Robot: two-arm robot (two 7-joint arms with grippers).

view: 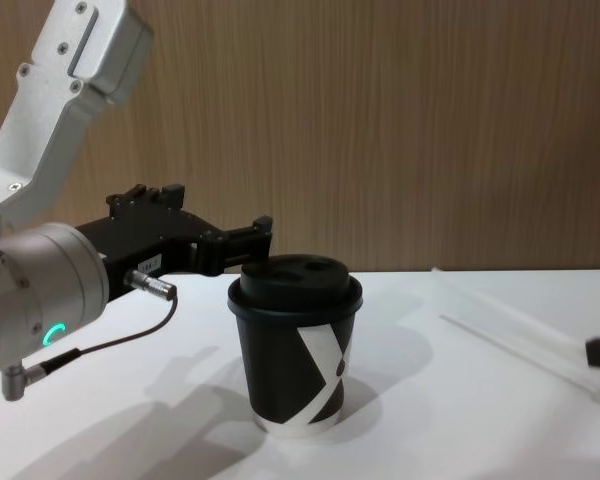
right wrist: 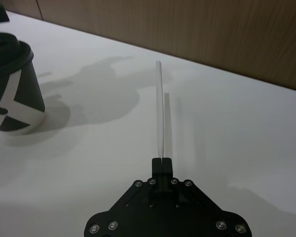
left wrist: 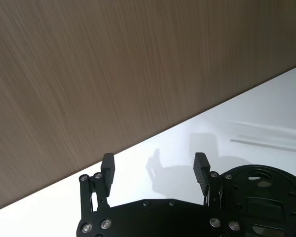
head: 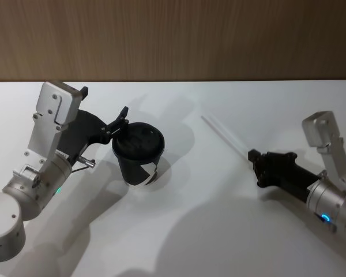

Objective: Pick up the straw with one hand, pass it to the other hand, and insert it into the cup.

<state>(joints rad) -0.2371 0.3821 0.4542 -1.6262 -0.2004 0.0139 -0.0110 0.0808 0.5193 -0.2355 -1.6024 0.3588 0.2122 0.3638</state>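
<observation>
**A:** Where is the straw?

**B:** In the right claw [right wrist: 162, 161]. Its fingers are pressed together on the near end of the straw [right wrist: 160, 108]. The rest of the shaft runs straight out ahead of them, low over the white table [head: 219, 231], with its shadow just beside it.

**A:** Which way does its long axis run?

**B:** In the head view it leads from the claw toward the wood-panelled wall [head: 173, 34] and slants to the robot's left. That makes the free tip the end nearest the cup [head: 139, 156]. The straw is close to level, nowhere near upright.

**A:** And the receiving arm?

**B:** The left claw [left wrist: 154, 170] hangs just beside the far left edge of the cup's domed lid [view: 295, 275]. Its fingers are spread wide, with nothing between them. The cup stands between that claw and the straw, and the two are well apart.

**A:** So what does the handover turn on?

**B:** As I judge it, on the gap across the cup. The free tip points toward the back of the table, not at the left claw. One arm or both would have to swing in until the open fingers straddle the shaft crosswise. After that the straw has to be tipped upright over the lid. I cannot make out the lid's opening clearly enough to say how tight the fit would be.
</observation>
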